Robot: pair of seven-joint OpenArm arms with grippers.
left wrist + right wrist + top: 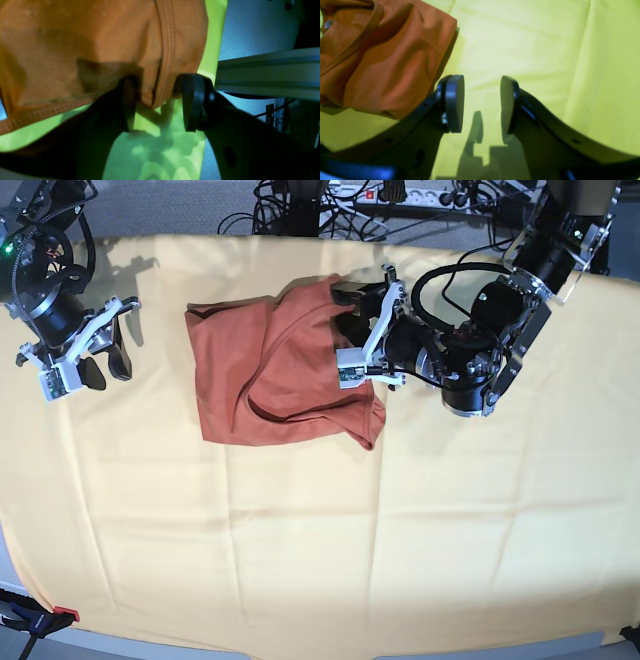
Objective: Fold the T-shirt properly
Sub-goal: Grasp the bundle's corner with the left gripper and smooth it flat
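Toward the table's (300, 580) left edge, near the far-left corner, the right pincer (88, 352) hangs above the pale-yellow cloth (320, 520) with its jaws spread and nothing between them. In its wrist view the two dark pads (455, 102) stand well apart over bare yellow fabric, and the shirt lies off to one side, not touching them.

The T-shirt (270, 375) lies bunched in the far-centre part of the table, a rust-orange heap with its hems and folds overlapping. One side is drawn up and doubled over the rest.

At the shirt's edge nearest the table's right side, the left pincer (362, 345) reaches in from the far-right corner. Its wrist view shows a stitched fold of the orange cloth (160, 75) lying between the two pads (193, 100), but the jaws stand visibly parted, with a gap beside the fabric, so they are not clamped on it.
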